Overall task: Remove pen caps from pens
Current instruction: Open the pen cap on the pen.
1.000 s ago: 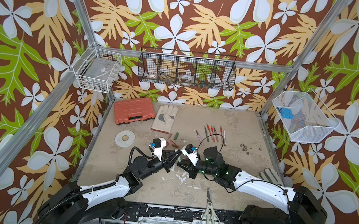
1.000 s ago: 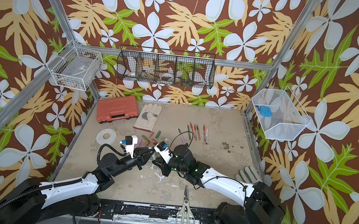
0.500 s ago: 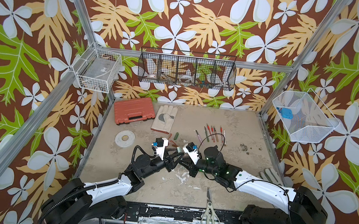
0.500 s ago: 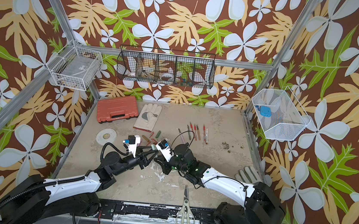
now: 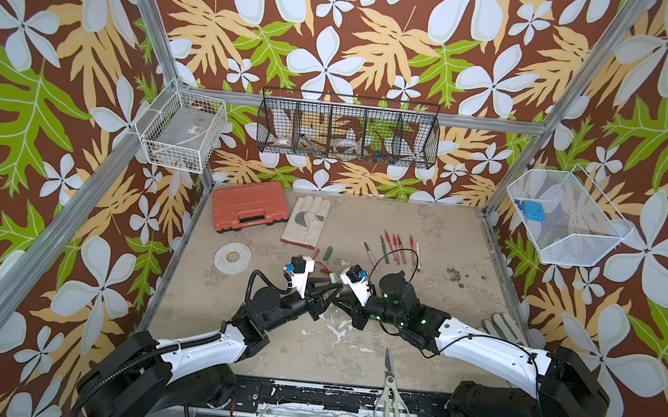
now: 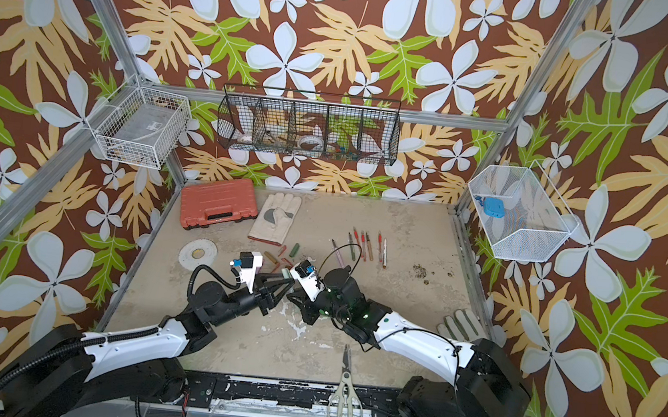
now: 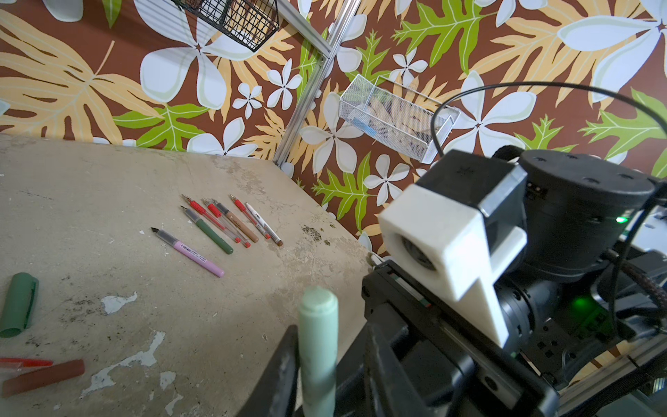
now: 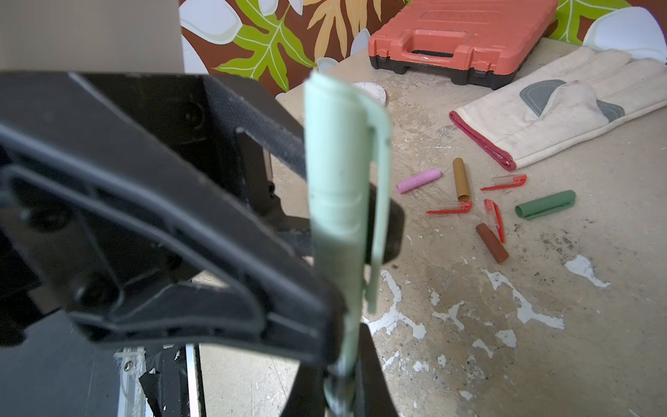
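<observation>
Shows only from the right wrist: right gripper point(image 8: 343, 386) clamped on slim pale green plastic pen point(image 8: 341, 289), clipped cap point(image 8: 335, 144) on, above the bench point(image 5: 364, 221) middle. Narrow right gripper hold; black fingers point(image 8: 223, 260) masking barrel, loose stubby caps point(image 8: 461, 178) beyond.

Bright, even light comes from above in both top views, which are sharp throughout; shadows on the surface point(image 5: 426, 235) are soft and faint (darkest just under the arms point(image 5: 477, 353)). In the right wrist view the near pale green pen point(image 8: 339, 187) is blurred, the caps point(image 8: 462, 179) behind it crisp. Both wrist views stretch toward their edges.
</observation>
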Motion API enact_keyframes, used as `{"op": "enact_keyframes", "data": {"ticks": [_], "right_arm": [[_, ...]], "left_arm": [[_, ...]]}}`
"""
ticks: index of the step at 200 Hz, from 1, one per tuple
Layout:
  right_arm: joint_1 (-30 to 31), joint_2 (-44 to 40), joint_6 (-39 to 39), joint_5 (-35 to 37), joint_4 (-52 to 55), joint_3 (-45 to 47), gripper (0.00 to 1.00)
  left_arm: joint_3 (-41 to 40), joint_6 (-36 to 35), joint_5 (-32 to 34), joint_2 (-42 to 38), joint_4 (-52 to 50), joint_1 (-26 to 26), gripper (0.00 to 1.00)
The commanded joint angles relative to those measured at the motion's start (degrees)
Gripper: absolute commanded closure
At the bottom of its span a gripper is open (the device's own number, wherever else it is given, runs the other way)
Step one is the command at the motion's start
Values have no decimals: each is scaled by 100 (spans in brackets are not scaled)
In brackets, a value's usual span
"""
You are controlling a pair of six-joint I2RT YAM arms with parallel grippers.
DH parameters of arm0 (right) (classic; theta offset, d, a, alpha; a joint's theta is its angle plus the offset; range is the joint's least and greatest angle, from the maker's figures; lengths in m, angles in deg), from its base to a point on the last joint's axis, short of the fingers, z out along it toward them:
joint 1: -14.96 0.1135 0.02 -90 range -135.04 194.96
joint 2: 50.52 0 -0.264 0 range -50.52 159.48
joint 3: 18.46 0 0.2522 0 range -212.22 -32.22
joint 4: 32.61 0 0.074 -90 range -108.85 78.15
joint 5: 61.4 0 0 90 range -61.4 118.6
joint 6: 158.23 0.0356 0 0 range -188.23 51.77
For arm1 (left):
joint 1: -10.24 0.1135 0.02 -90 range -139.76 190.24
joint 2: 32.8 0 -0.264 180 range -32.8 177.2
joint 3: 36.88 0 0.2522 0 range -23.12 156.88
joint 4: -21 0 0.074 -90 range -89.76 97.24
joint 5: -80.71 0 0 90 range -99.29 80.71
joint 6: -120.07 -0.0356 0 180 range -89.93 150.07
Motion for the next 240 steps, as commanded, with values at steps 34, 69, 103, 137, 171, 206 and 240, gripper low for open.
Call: {"op": "enact_keyframes", "data": {"ticks": [34,69,103,137,171,206,240], "right_arm": [[100,-26,-140,70,108,-64,100],[168,-73,-195,66,101,-53,100],[179,-71,-210,76,117,-59,100],[179,-74,-229,106,148,-61,100],[177,-87,-257,181,230,-50,100],[179,45,-249,-75,108,-27,100],[180,242,-268,-370,113,-45,100]], "left_arm": [[34,0,-25,51,64,9,62],[30,-37,-30,42,62,14,68],[-10,-39,58,-40,64,14,84],[-20,-50,75,-51,63,26,99],[-115,228,125,-60,162,232,100],[-358,1015,-775,324,1016,1104,100],[-335,947,-882,425,1055,1192,100]]}}
